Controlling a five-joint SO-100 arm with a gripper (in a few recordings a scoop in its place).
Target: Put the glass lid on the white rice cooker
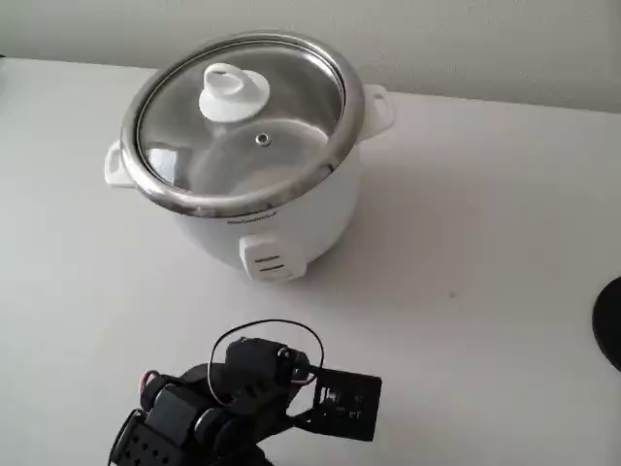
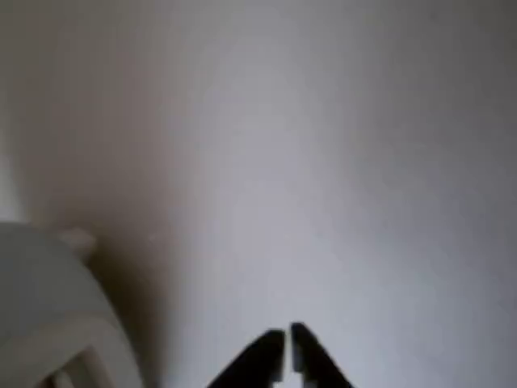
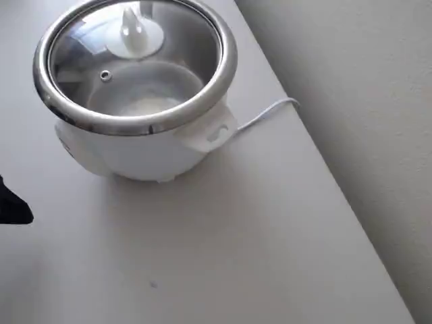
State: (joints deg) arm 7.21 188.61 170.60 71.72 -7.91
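Observation:
The glass lid (image 1: 281, 146) lies flat on the white rice cooker (image 1: 281, 233), its metal rim seated on the pot's rim and its white knob (image 1: 233, 92) pointing up; the overhead view shows the lid (image 3: 155, 67) on the cooker (image 3: 142, 152) the same way. My black arm (image 1: 243, 408) sits at the table's near edge, well apart from the cooker. In the wrist view my gripper (image 2: 288, 331) is shut with nothing in it, over bare table. The cooker's side (image 2: 48, 315) stands to its lower left.
A white power cord (image 3: 270, 111) runs from behind the cooker to the table's edge (image 3: 324, 169) by the wall. A dark round object (image 1: 611, 335) pokes in at the right edge of the fixed view.

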